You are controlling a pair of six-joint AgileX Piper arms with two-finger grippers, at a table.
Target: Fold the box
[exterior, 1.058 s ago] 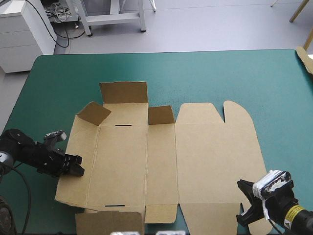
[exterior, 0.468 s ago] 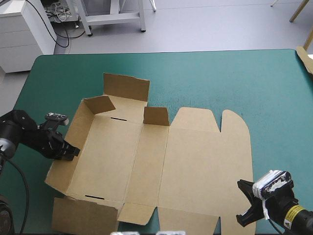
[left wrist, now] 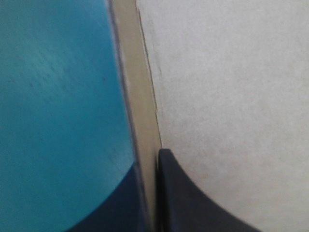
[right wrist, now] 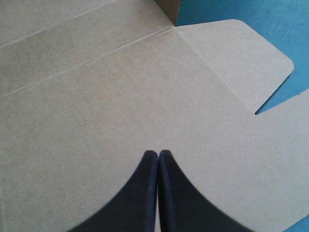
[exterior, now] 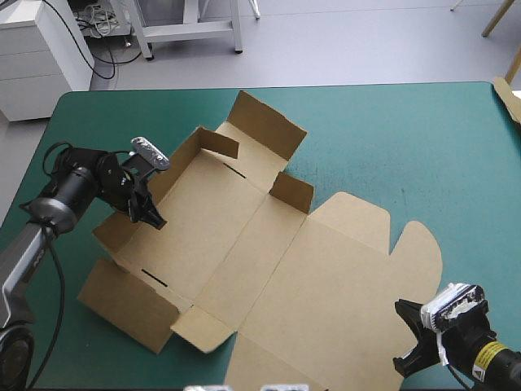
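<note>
We read no text, number or brand in any view; the sole candidate, a small yellow label (exterior: pixel 488 353) just behind the right gripper (exterior: pixel 409 334) on its arm, bears dark print too small for us to make out.

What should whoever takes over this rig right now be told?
Left gripper: shut on the box, on its left side wall, which is raised.
Right gripper: shut, tip over the flat lid panel; no board seen between its fingers.
The box lies skewed on the teal-green table.
Done: left wall and far end flap up.
Left: raise the near end flap, tuck the walls.
</note>
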